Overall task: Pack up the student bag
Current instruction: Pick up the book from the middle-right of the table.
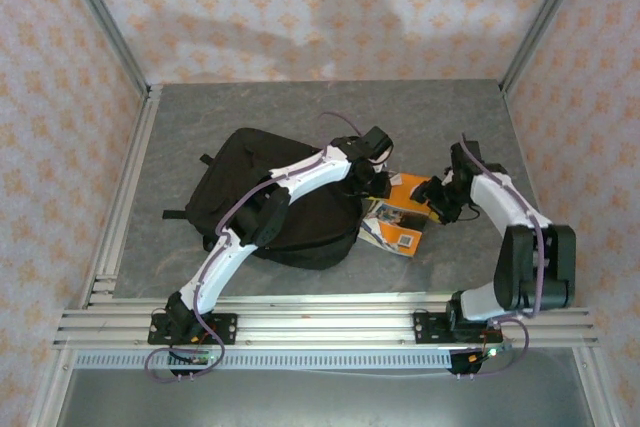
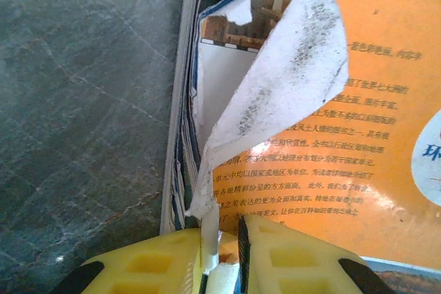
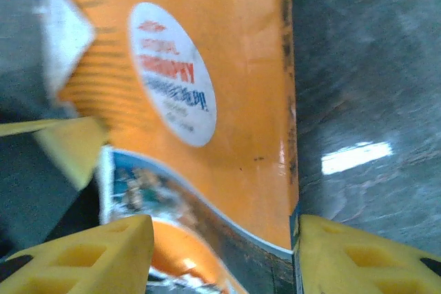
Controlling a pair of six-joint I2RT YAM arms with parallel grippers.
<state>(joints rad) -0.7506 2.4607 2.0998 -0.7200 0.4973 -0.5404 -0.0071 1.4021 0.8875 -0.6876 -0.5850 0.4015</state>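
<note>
Student bag is lying left of an orange book printed in Chinese. The left hand is pinching its torn white page. The right hand is straddling it half-open, grip unclear.

black backpack beside orange book

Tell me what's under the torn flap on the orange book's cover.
Under the lifted torn flap of the orange book: a white page and a printed photo strip, ragged page edges beside them. Pages deeper down are covered by the orange cover.
</note>
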